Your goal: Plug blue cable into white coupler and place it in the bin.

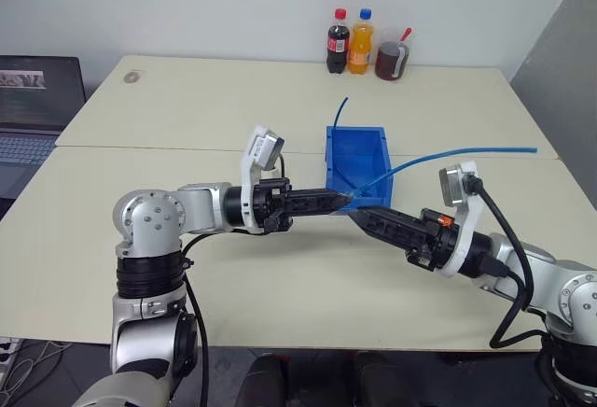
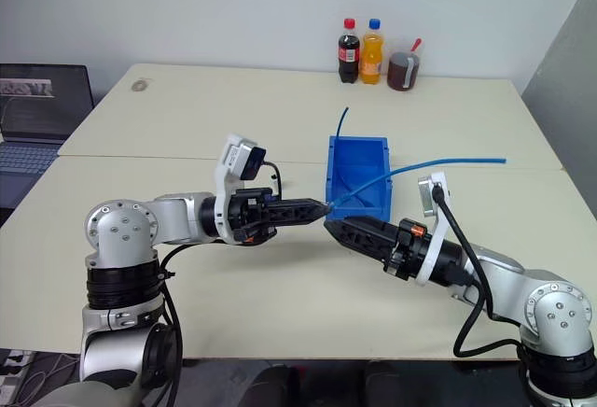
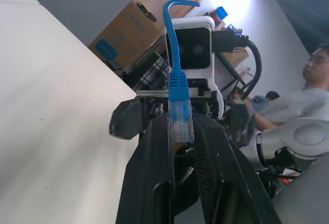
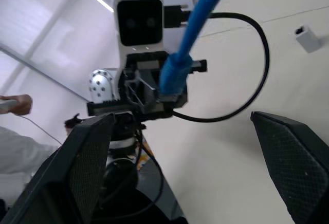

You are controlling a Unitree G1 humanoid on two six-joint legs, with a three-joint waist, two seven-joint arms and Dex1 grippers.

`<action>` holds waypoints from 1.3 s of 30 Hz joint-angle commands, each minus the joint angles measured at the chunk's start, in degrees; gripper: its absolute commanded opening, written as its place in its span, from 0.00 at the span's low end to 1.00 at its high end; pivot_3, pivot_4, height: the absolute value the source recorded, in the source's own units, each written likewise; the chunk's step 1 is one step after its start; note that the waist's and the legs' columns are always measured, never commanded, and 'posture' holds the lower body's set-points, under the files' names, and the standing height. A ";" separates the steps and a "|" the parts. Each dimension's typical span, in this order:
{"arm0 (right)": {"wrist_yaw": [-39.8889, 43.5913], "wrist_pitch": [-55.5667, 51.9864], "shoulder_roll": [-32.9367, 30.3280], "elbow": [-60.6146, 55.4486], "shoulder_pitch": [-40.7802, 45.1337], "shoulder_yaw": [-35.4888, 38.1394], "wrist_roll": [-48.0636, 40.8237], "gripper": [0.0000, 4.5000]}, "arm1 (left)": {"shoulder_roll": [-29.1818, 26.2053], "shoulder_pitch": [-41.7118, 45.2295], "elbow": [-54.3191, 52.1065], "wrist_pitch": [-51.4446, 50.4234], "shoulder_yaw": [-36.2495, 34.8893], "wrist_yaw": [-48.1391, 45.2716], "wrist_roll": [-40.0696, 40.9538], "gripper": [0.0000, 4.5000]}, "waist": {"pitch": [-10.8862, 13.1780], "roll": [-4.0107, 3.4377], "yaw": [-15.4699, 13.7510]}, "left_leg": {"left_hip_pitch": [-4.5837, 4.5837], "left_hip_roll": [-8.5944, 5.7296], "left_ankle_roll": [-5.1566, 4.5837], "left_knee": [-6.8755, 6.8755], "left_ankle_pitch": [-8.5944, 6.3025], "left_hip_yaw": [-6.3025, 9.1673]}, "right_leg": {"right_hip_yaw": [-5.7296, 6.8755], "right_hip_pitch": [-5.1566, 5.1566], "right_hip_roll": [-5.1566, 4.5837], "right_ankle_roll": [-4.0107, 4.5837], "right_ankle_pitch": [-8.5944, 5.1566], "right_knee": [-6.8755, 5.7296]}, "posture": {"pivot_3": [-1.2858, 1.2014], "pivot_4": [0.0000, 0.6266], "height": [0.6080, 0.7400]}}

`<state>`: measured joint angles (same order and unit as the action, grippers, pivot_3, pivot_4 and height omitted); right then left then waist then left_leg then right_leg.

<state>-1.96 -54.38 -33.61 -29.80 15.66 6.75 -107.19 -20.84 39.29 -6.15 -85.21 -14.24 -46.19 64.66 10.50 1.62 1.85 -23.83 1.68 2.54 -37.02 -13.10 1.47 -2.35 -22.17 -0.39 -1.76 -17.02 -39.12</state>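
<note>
My left gripper (image 1: 345, 199) is shut on the plug of the blue cable (image 1: 438, 156), held above the table just in front of the bin (image 1: 354, 131). In the left wrist view the clear-tipped plug (image 3: 180, 124) sticks out between the two black fingers. From there the cable runs off to the right across the table, and another stretch rises behind the bin. My right gripper (image 1: 359, 215) faces the left one tip to tip, open, its fingers (image 4: 290, 157) wide apart around nothing. The white coupler (image 4: 308, 38) lies on the table, apart from both grippers.
Two soda bottles (image 1: 350, 43) and a cup of dark drink (image 1: 392, 60) stand at the table's far edge. A laptop (image 1: 33, 118) sits off the table's left side. A person (image 3: 313, 75) is seated behind the robot.
</note>
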 commanded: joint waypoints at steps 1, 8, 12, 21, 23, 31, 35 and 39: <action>-1.81 3.33 -1.13 -0.21 2.01 -0.86 -4.06 1.00 | 0.41 -0.88 -1.94 -1.95 -2.43 3.15 5.34 0.06 | 0.00 0.00 -0.02 | 0.00 0.00 0.00 0.00 0.00 -0.01 | 0.00 0.00 0.00 -0.02 0.01 0.00 | 0.52 0.24 1.00; -2.41 5.29 -2.09 0.30 2.34 -2.18 -4.36 0.96 | -0.63 -1.96 -1.88 -1.83 -2.68 6.61 9.69 0.06 | 0.00 0.00 -0.11 | -0.02 0.00 0.00 0.00 0.00 -0.03 | 0.00 -0.01 -0.04 -0.04 0.03 0.04 | 0.52 0.24 1.00; -2.12 5.82 -2.27 0.42 2.45 -2.71 -4.53 0.77 | -1.51 -1.48 -0.51 -0.90 -2.27 7.54 10.62 0.06 | 0.00 0.00 -0.11 | -0.01 0.00 0.00 0.00 0.00 -0.03 | 0.00 -0.01 -0.01 -0.04 0.03 0.03 | 0.52 0.24 1.00; -1.49 6.29 -2.70 0.80 2.95 -3.35 -4.04 0.28 | -2.09 -1.84 -0.83 -0.04 -1.07 8.54 12.34 0.06 | 0.00 0.00 -0.13 | -0.02 0.00 0.00 0.01 0.00 -0.05 | -0.01 -0.03 -0.01 -0.04 0.03 0.05 | 0.52 0.24 1.00; -1.37 6.30 -2.79 0.81 2.88 -3.28 -4.03 0.18 | -2.18 -2.03 -0.88 -0.02 -0.87 8.66 12.72 0.06 | 0.00 0.00 -0.13 | -0.02 -0.01 0.00 0.01 0.00 -0.05 | -0.02 -0.03 -0.01 -0.03 0.03 0.04 | 0.52 0.24 1.00; -0.99 6.32 -3.10 0.73 3.38 -3.30 -4.49 0.04 | -2.06 -1.98 -1.07 0.82 -0.28 9.49 13.23 0.06 | 0.00 0.00 -0.13 | -0.02 -0.01 0.00 0.01 0.00 -0.06 | -0.01 -0.03 -0.01 -0.04 0.03 0.05 | 0.52 0.24 1.00; -1.45 6.38 -3.40 1.13 4.10 -3.38 -3.69 0.04 | -3.17 -2.99 -2.57 2.23 0.12 8.16 12.57 0.25 | 0.00 0.00 -0.12 | -0.02 0.00 0.00 0.01 0.00 -0.06 | -0.02 -0.04 -0.01 -0.03 0.03 0.04 | 0.52 0.24 1.00; -1.10 6.18 -3.51 2.91 5.11 -3.11 -2.40 0.04 | -6.89 -4.80 -6.38 5.22 2.92 3.14 9.07 0.45 | 0.00 0.00 0.00 | -0.02 -0.01 0.00 0.03 0.00 -0.07 | -0.03 -0.06 0.00 -0.03 0.03 0.05 | 0.52 0.24 1.00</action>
<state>-3.59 -49.08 -36.54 -27.13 19.33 3.07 -109.54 -25.86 35.14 -8.55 -82.58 -12.84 -39.37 75.24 10.50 1.62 1.84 -23.85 1.68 2.54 -36.98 -13.10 1.37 -2.41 -22.24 -0.36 -1.79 -16.99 -39.06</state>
